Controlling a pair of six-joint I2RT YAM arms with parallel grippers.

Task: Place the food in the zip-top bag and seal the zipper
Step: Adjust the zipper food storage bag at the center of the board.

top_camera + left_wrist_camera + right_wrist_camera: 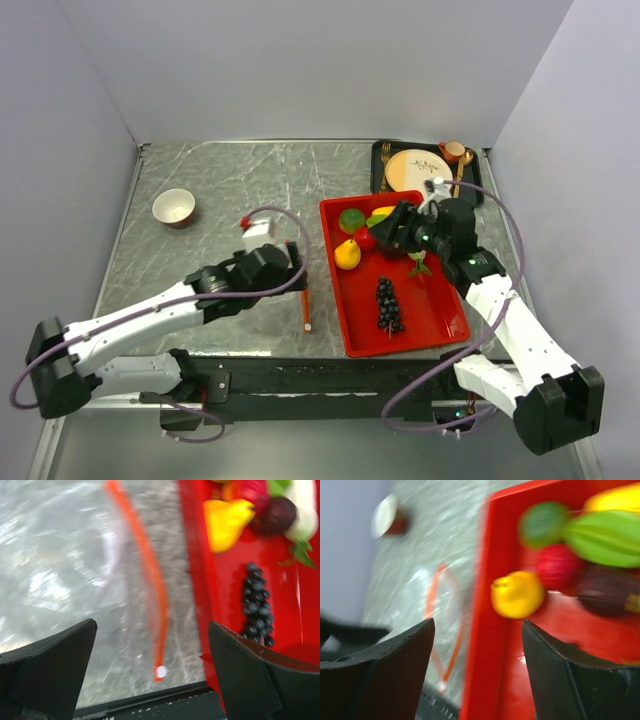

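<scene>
The left gripper (pixel 293 262) hangs above the zip-top bag (pixel 60 570) with its fingers (pixel 50 675) spread wide, gripping nothing; the bag lies flat on the marble table (pixel 220 180), just left of the red tray (pixel 440 315); its zipper (pixel 150 575) runs along the edge nearest the tray, with the white slider (pixel 160 671) at the near end. The food sits in the tray: a yellow pear (pixel 347 255), a red fruit (pixel 366 238), a green fruit (pixel 352 220) and dark grapes (pixel 388 303); the right gripper (pixel 392 228) hovers over the far cluster of fruit, fingers (pixel 575 675) apart and empty.
</scene>
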